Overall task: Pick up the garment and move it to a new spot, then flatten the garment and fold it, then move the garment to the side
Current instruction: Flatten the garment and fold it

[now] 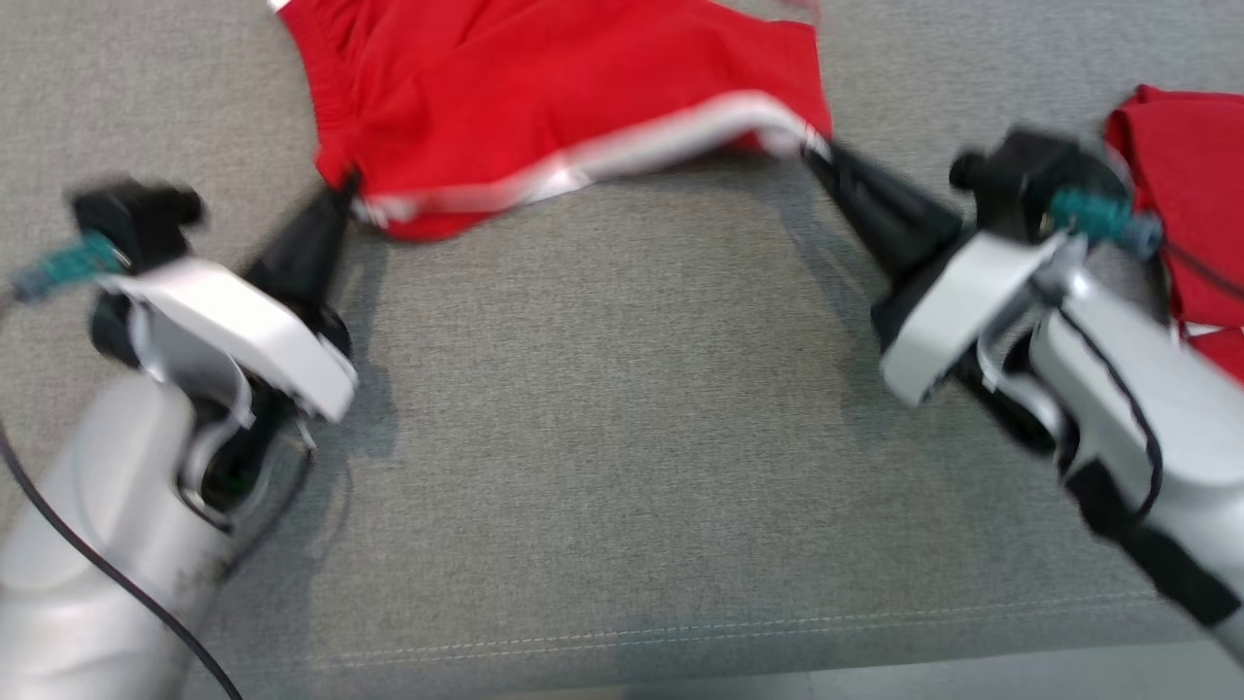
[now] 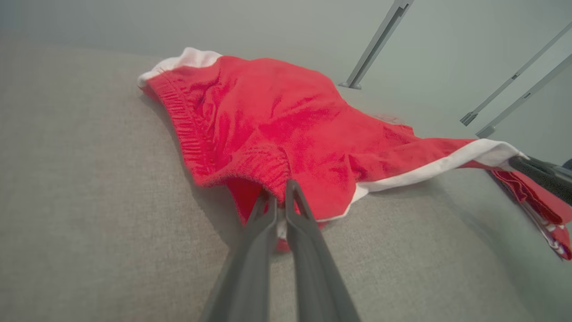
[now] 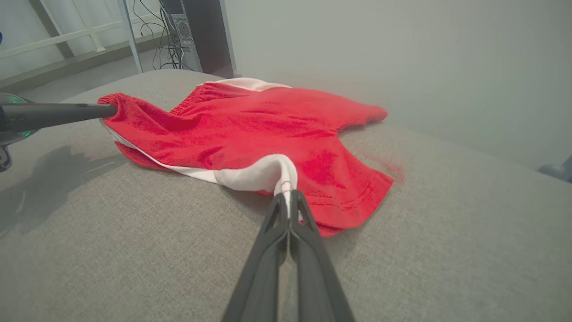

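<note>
Pinched tight by the left gripper [image 1: 348, 190] at the near left corner, by the right gripper [image 1: 814, 146] at the white near right corner. Spread beyond both on the grey cushion [image 1: 622, 408]: red garment [image 1: 544, 87].

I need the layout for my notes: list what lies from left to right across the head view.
left gripper, jaws shut on a garment corner → red garment with white trim → right gripper, jaws shut on the trim → second red cloth at the right edge
</note>
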`<state>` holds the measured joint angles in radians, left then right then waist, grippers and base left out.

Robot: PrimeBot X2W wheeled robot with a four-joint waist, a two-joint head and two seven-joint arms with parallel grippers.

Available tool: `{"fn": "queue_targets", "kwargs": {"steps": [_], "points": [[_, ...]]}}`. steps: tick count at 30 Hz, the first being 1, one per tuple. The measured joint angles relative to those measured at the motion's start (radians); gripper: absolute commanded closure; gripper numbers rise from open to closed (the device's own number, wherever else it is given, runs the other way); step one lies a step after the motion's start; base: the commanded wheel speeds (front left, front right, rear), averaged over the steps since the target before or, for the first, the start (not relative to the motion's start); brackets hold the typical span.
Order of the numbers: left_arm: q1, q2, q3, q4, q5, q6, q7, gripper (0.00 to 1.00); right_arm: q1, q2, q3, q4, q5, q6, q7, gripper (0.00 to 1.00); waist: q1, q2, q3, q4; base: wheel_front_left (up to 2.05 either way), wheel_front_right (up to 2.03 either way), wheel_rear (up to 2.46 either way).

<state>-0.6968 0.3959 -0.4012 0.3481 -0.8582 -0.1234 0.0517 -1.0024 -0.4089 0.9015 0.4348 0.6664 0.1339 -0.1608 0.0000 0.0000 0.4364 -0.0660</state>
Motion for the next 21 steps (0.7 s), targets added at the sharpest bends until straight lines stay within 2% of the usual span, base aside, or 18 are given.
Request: {"fn": "queue_targets", "kwargs": {"steps": [4,6,8,12,18,21], "points": [[0.086,-0.012,-0.093,0.043,-0.035,0.000,-0.091,1.00,0.158,-0.002,0.004,-0.025,0.069,0.000,-0.036,1.00,0.0000,0.0000,0.019,0.028,0.00,0.00,0.00],[0.099,0.000,-0.122,0.049,-0.035,0.000,-0.131,1.00,0.216,-0.007,-0.030,-0.045,0.084,0.000,-0.053,1.00,0.0000,0.0000,0.017,0.032,0.00,0.00,0.00],[0.128,0.036,-0.145,0.053,-0.037,0.000,-0.175,1.00,0.297,-0.021,-0.097,-0.096,0.082,0.000,-0.069,1.00,0.0000,0.0000,0.000,0.028,0.00,0.00,0.00],[0.216,0.075,-0.163,0.023,-0.037,0.002,-0.178,1.00,0.450,-0.029,-0.200,-0.166,0.065,0.000,-0.076,1.00,0.0000,0.0000,-0.034,0.019,0.00,0.00,0.00],[0.345,0.130,-0.163,-0.110,-0.051,0.085,-0.129,1.00,0.683,-0.024,-0.335,-0.304,-0.002,0.000,-0.020,1.00,0.0000,0.0000,-0.074,0.014,0.00,0.00,0.00],[0.391,0.144,-0.160,-0.174,-0.067,0.119,-0.115,1.00,0.777,0.006,-0.394,-0.374,-0.028,0.000,0.036,1.00,0.0000,0.0000,-0.079,0.015,0.00,0.00,0.00]]}}
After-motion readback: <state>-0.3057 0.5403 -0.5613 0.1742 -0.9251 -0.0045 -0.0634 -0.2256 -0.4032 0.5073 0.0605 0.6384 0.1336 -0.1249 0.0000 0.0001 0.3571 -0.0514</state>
